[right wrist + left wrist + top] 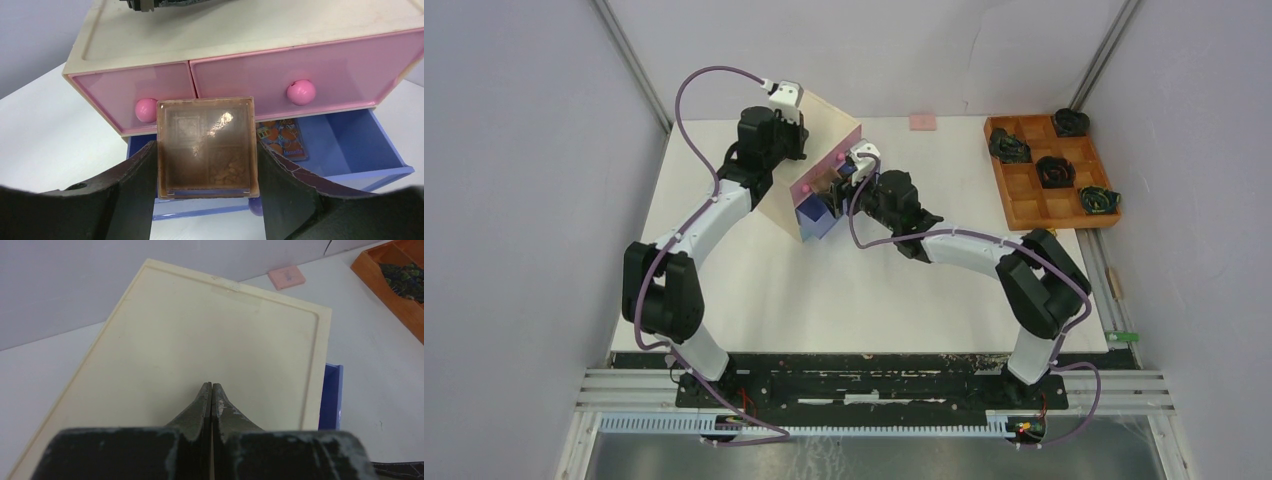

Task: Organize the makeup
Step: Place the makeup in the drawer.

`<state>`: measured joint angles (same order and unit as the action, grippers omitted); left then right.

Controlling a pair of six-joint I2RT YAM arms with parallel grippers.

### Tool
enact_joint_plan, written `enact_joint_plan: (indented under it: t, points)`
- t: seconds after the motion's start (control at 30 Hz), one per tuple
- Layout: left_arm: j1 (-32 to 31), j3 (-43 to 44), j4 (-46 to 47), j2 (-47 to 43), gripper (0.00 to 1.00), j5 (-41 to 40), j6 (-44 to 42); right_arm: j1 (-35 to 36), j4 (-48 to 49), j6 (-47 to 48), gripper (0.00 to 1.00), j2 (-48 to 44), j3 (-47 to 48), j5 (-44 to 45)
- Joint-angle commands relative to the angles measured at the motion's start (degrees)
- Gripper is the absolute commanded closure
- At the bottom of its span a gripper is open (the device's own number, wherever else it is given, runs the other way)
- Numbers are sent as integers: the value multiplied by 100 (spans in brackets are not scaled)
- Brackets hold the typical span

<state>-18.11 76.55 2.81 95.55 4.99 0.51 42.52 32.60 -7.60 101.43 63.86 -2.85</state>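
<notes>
A pale wooden chest (809, 165) stands on the white counter (824, 300). It has two pink drawers (300, 70) on top, side by side. Both are shut, and each has a round pink knob. Under them is one wide blue drawer (345, 140), and it is pulled open. Inside it lies a little card (282, 137) with orange and blue pictures, close to the back. The rest of the drawer that shows is bare.

The right claw (206, 152) is clamped on a square brown palette (205, 135), with one finger on each side. The palette has a clear lid and four brown squares inside. It hangs just in front of the pink drawers and above the front of the open blue drawer.

The left claw (211, 390) is over the flat top of the chest with its two fingers pressed together and nothing between them. I cannot tell if it touches the top.

A pink pad (286, 276) lies on the counter to the right of the chest, near the back wall.

Far off on the right sits an orange-brown wooden tray (1027, 195). Dark coiled things (1055, 170) lie in some of its little boxes.
</notes>
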Motion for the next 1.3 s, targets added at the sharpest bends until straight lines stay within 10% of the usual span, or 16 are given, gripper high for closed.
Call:
enact_joint_plan:
  t: [0.0, 0.17, 0.3, 0.4, 0.53, 0.97, 1.27]
  points:
    - [-62, -524, -2561, 640, 97, 49, -148, 22, 1092, -10, 99, 125, 156, -163]
    - [-61, -536, -2565, 667, 97, 58, -139, 13, 1152, -24, 99, 280, 180, -88]
    - [-71, -528, -2561, 697, 97, 54, -139, -16, 1119, -132, 63, 387, 202, -21]
    - [-71, -510, -2575, 729, 97, 62, -139, -18, 1020, -161, 16, 376, 201, 115]
    - [-72, -501, -2581, 746, 97, 72, -144, -22, 953, -111, 1, 263, 111, 311]
    - [-70, -502, -2592, 744, 97, 52, -150, -25, 720, 357, 2, -457, -319, 870]
    - [-77, -509, -2591, 738, 97, 69, -145, -33, -293, 558, 48, -811, -159, 1291]
